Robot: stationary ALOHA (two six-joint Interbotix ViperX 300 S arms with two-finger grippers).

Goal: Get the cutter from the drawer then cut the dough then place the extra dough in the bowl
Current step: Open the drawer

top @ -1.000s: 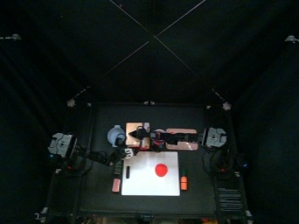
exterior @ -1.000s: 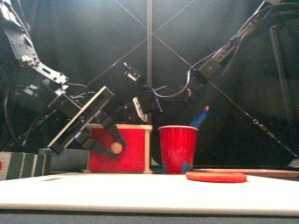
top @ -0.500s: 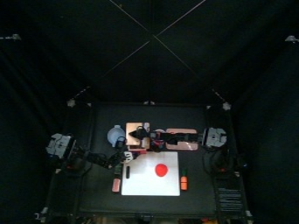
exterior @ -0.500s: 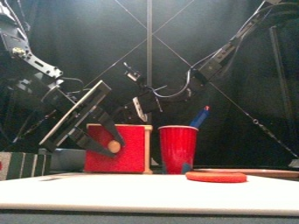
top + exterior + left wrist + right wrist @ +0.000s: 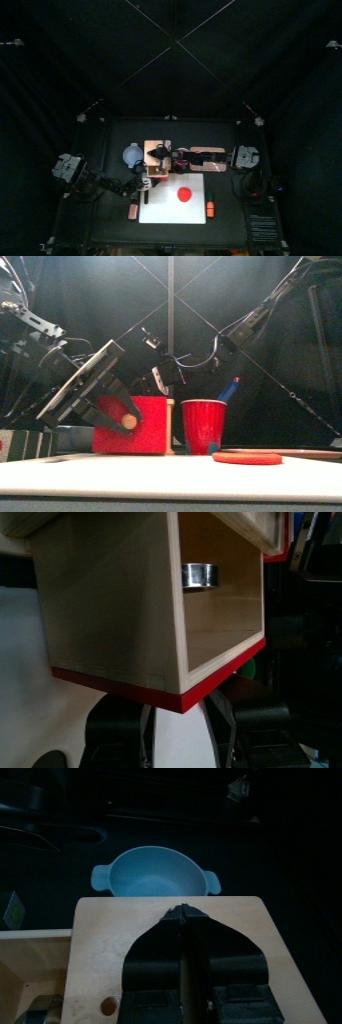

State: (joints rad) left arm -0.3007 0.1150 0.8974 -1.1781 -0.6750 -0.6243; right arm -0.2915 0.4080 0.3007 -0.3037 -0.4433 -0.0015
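My left jaws are open at the red drawer front (image 5: 154, 426), and the drawer is out of the wooden box (image 5: 134, 933). The cutter (image 5: 201, 576) sits inside the drawer, untouched. My right jaws are pressed fully together, empty, tips on the box top. Blue-grey bowl (image 5: 154, 873) beside the box. Red dough (image 5: 249, 458) lies flat on the white board (image 5: 167, 208), near the red cup (image 5: 203, 426).

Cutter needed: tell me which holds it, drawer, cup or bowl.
The drawer: the metal cutter lies inside. The bowl is empty; the cup holds a knife.
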